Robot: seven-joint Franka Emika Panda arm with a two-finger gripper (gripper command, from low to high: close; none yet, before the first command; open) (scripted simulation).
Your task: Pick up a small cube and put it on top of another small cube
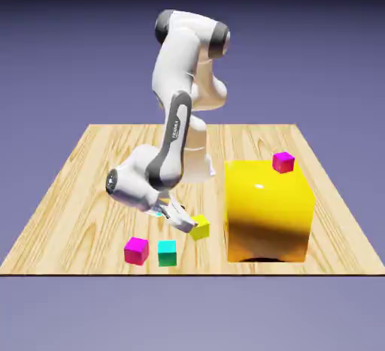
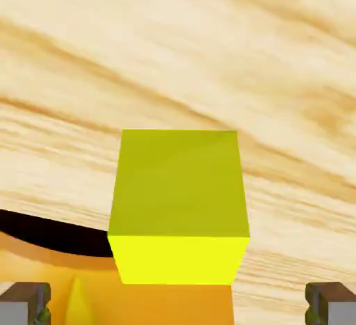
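Exterior view: a white robot arm bends low over a wooden bench. Its claw points down and toward this view's right, and a small yellow cube sits at its tip, tilted and seemingly just above the wood. Near the front edge lie a small magenta cube and, just beside it on its right, a small teal cube; both rest flat on the bench, a little below and left of the yellow cube in this view. To the right stands a large yellow block, with a second small magenta cube resting on its top near the far right corner.

Hand view: the small yellow cube fills the middle, with wood grain behind it and part of the large yellow block at the lower left. The claw's two grey fingertips show at the bottom corners, set wide, well clear of the cube's sides in this picture. Whether the claw actually grips the cube cannot be told.
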